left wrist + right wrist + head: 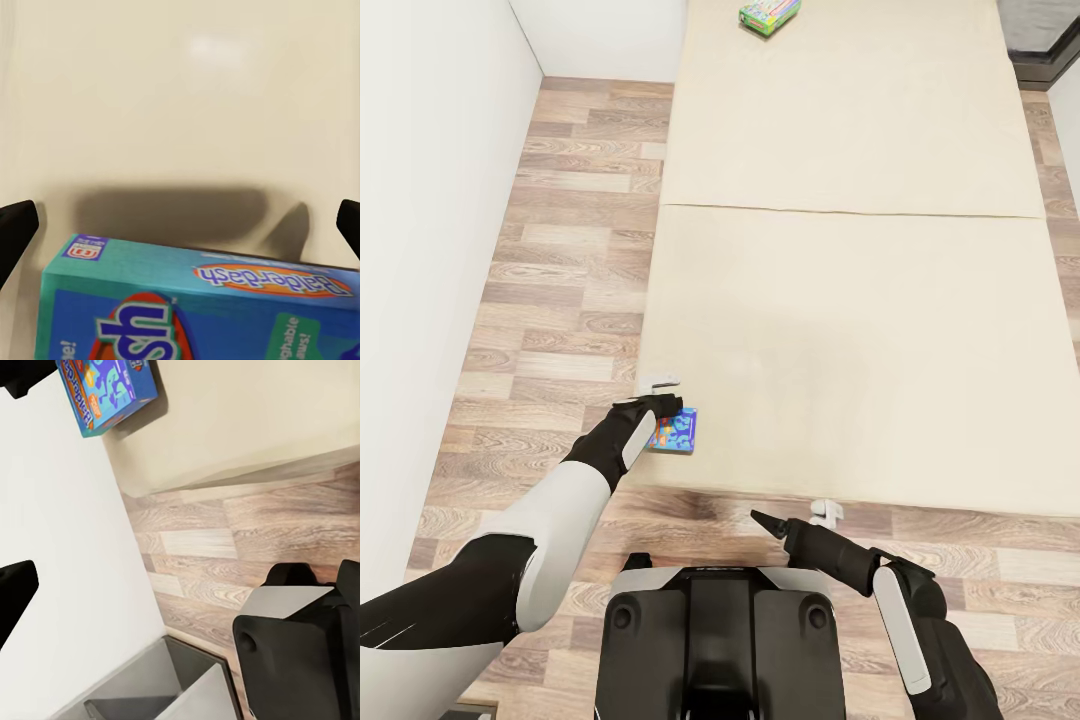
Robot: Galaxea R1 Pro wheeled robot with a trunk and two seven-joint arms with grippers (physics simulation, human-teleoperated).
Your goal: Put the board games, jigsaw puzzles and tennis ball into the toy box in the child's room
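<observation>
A blue board game (680, 431) lies flat on the bed (860, 330), close to its near left corner. My left gripper (664, 395) hovers right over it, open. In the left wrist view the blue box (187, 307) sits just below and between the two spread fingertips (15, 225), which do not touch it. The right wrist view catches the same box (109, 390) on the mattress edge. A second board game (769, 14), green with bright print, lies at the far end of the bed. My right gripper (795, 517) hangs open and empty over the floor by the bed's near edge.
Wood floor (560, 260) runs along the bed's left side up to a white wall (430, 250). A dark grey frame part (1045, 45) shows at the far right. A grey open-topped shape (150, 690) stands against the wall near my base (720, 640).
</observation>
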